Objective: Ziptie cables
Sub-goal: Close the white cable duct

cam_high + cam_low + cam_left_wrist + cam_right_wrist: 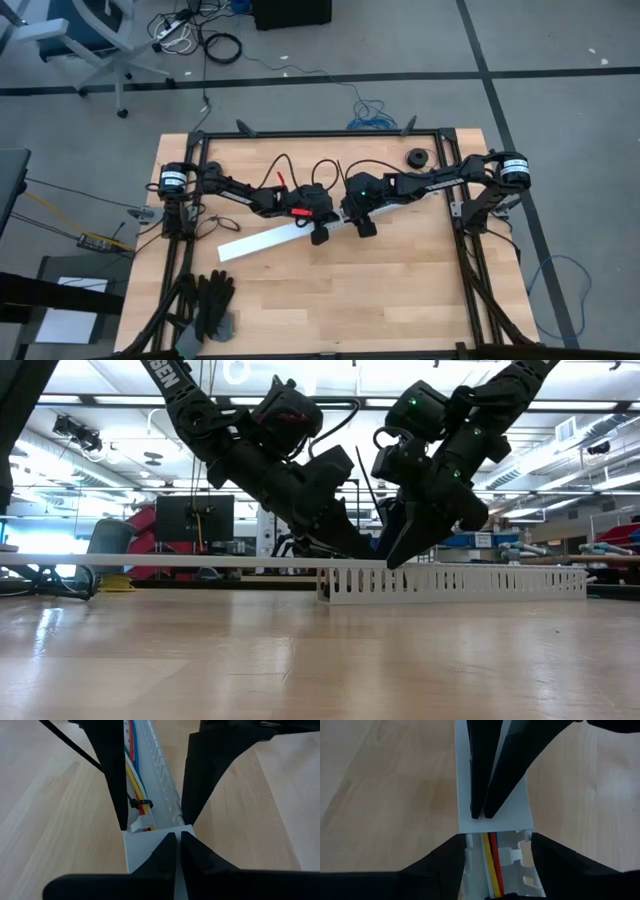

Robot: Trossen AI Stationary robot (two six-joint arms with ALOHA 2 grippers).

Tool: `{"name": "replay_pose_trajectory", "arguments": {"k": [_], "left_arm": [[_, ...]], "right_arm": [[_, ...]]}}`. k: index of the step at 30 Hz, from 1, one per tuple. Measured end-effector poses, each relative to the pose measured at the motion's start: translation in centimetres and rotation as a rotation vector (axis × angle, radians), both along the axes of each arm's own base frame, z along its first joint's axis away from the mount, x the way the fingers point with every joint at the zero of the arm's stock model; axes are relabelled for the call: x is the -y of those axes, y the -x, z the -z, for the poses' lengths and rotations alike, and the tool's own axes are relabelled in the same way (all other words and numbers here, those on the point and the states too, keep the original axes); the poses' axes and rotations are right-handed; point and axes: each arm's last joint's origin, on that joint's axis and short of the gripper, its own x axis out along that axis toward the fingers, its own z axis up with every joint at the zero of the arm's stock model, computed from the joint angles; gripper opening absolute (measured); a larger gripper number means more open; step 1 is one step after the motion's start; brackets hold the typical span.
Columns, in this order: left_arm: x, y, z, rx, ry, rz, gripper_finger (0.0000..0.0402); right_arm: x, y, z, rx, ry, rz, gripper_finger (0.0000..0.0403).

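Both grippers at channel (262, 243) | left gripper (178, 851) closed empty on lid; right gripper (495, 851) spread astride | risk: lid slid over cables (134, 776), wires pinched.

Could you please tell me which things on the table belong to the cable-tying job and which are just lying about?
Belonging to the job:
- cables lying in the white channel
- black zip tie around them
- left gripper, shut, and right gripper, astride the channel

Lying about:
- black gloves
- black roll
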Motion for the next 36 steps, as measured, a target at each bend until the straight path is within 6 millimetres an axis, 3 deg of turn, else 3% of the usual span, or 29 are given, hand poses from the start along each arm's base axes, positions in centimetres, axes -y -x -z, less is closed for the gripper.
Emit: {"name": "replay_pose_trajectory", "arguments": {"k": [10,16,19,25,36], "left_arm": [[-0.1,0.0,0.0,-0.003,-0.004,-0.004,0.0000],[-0.1,0.0,0.0,-0.009,-0.004,-0.004,0.0000],[-0.1,0.0,0.0,-0.010,-0.004,-0.005,0.0000],[-0.1,0.0,0.0,-0.010,-0.002,-0.006,0.0000],[-0.1,0.0,0.0,-0.003,0.000,-0.002,0.0000]], "right_arm": [[-0.1,0.0,-0.3,0.015,0.012,-0.005,0.0234],[-0.3,0.6,-2.9,0.104,0.012,-0.005,0.0233],[-0.3,1.2,-3.3,0.076,0.005,-0.001,0.0229],[0.3,1.5,-1.8,-0.033,-0.023,0.035,0.0223],[0.4,0.7,-0.4,-0.041,-0.033,0.031,0.0220]]}}
